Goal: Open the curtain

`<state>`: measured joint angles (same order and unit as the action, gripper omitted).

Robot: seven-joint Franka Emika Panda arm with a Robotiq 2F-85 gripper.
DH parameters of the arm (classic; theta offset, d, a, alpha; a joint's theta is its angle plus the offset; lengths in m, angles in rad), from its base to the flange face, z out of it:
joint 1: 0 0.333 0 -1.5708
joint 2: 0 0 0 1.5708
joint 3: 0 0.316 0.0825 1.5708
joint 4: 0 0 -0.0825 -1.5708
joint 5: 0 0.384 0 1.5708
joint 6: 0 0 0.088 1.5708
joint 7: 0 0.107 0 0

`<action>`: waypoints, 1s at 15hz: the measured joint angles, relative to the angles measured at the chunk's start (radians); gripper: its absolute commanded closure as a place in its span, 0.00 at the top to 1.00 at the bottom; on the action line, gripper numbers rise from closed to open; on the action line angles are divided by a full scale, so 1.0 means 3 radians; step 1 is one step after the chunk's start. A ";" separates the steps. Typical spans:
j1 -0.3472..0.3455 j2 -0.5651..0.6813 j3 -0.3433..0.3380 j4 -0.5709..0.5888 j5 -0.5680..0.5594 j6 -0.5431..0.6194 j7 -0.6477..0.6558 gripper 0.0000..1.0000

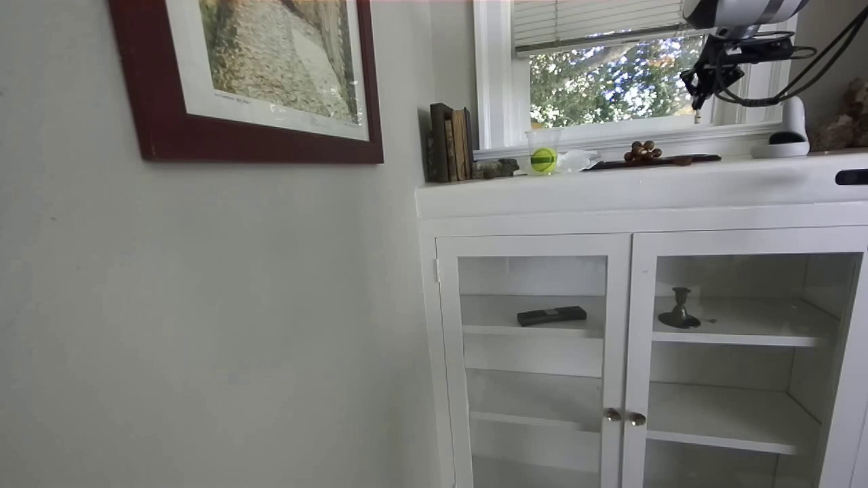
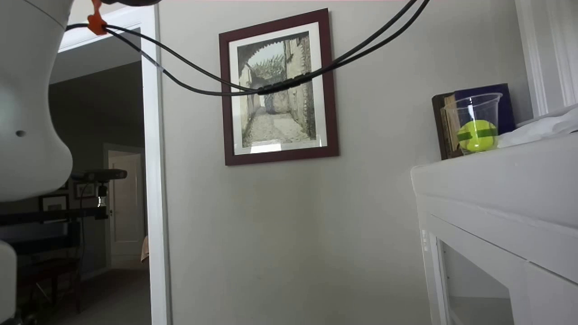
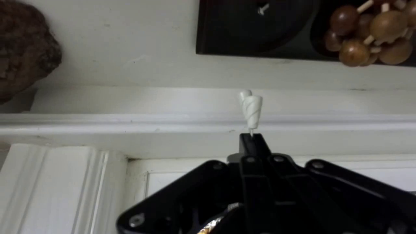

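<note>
The curtain, a white slatted blind (image 1: pixel 603 20), covers the upper part of the white-framed window in an exterior view. Foliage shows through the glass below its bottom edge. The blind is out of view in the wrist view. My gripper (image 1: pixel 698 102) hangs in front of the window, below the blind's bottom edge, near the right side of the window. In the wrist view my gripper (image 3: pixel 252 136) is shut on a thin white cord. Two white cord tassels (image 3: pixel 252 110) hang just beyond the fingertips. The cord's upper part is hidden by the gripper.
A dark tray with wooden beads (image 1: pixel 643 152), a cup with a tennis ball (image 1: pixel 544 154), a plastic bag (image 1: pixel 576 160) and books (image 1: pixel 451 144) stand on the cabinet top (image 1: pixel 732 181). A white device (image 1: pixel 783 139) and a rock (image 3: pixel 26 48) are near the arm. Black cables (image 1: pixel 780 102) hang from the wrist.
</note>
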<state>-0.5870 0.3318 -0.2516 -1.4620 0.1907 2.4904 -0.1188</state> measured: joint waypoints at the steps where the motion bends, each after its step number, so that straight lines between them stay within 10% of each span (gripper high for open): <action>1: 0.0005 -0.0035 0.0000 -0.0073 0.0000 0.0000 -0.0011 0.00; 15: 0.0182 -0.0375 -0.0159 -0.0668 -0.0004 0.0005 -0.0099 0.00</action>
<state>-0.5325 0.2193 -0.2992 -1.6624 0.1894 2.4920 -0.1485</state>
